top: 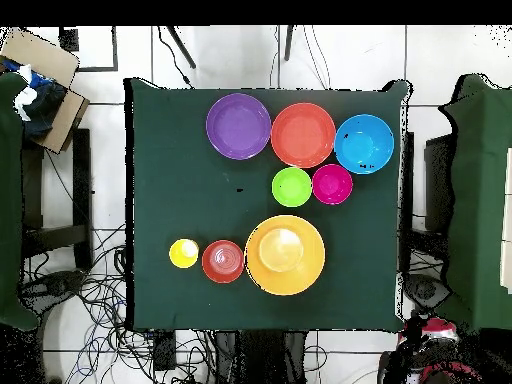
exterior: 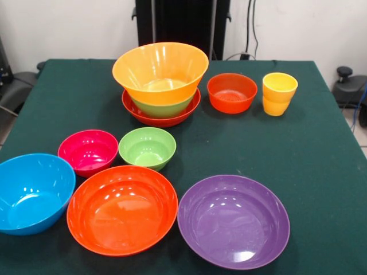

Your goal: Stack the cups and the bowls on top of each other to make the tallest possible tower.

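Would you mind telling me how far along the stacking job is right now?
Done: the tower has three nested bowls, with the large orange bowl on top. In hand: nothing; no arm shows in the front view. Left: the yellow cups, small red-orange bowl, magenta bowl, small green bowl, blue bowl, wide orange-red bowl and purple bowl.

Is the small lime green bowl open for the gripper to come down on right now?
Probably yes: the small lime green bowl sits empty and uncovered, though the magenta bowl stands close beside it. The gripper itself is not in the front view.
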Available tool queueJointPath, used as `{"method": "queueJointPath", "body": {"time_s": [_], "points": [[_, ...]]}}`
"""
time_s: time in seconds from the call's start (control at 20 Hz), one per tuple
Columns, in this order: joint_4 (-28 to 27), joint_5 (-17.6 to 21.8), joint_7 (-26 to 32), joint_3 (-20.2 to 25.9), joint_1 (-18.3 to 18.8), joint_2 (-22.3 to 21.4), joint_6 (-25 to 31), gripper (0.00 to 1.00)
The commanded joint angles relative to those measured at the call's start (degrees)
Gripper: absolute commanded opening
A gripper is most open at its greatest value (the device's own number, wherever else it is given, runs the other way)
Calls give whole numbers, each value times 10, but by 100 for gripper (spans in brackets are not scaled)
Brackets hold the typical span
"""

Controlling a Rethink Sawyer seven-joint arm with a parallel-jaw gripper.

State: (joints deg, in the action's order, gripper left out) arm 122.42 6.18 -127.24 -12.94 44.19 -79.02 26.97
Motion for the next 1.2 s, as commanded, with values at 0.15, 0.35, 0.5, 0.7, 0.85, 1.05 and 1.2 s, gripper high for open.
{"method": "queueJointPath", "body": {"time_s": [0.15, 0.35, 0.5, 0.7, 0.85, 1.05, 1.2], "points": [[106, -34, 558, 148, 139, -85, 129, 100], [125, -35, 535, 159, 146, -89, 111, 100], [111, -34, 517, 160, 137, -79, 115, 100], [100, -39, 517, 148, 126, -71, 123, 100], [88, -38, 518, 144, 122, -68, 133, 100], [83, -33, 513, 145, 122, -63, 124, 100], [75, -22, 502, 147, 122, -57, 117, 100]]}}
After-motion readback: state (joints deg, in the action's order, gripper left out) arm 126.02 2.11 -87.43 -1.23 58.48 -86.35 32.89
